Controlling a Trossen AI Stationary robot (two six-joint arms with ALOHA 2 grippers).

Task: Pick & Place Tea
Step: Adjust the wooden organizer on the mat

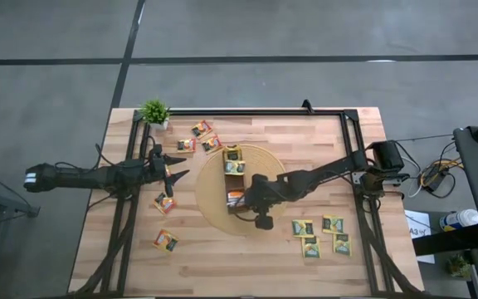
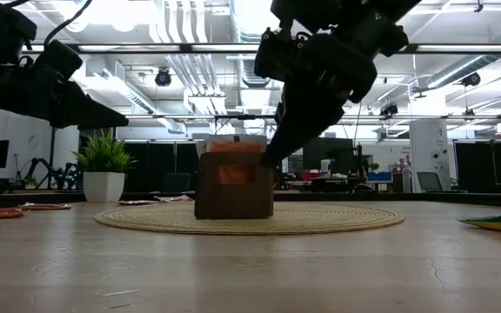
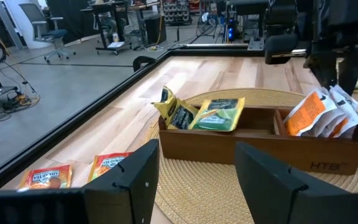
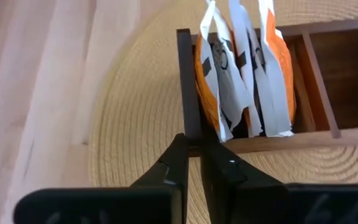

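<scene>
Right hand (image 4: 194, 163), closed on the box's end wall, sits at the box (image 3: 260, 146) end holding orange sachets (image 4: 244, 74); keep hold and shift the box along the table.

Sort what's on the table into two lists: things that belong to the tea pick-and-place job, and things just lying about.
Job:
- orange sachets standing in the box's end compartment
- green-and-yellow sachets, loose on the table
- orange sachets loose near the left side
- wooden box
- right gripper, shut on the box's end wall
- left gripper, open, waiting

Lying about:
- potted plant
- round woven mat
</scene>
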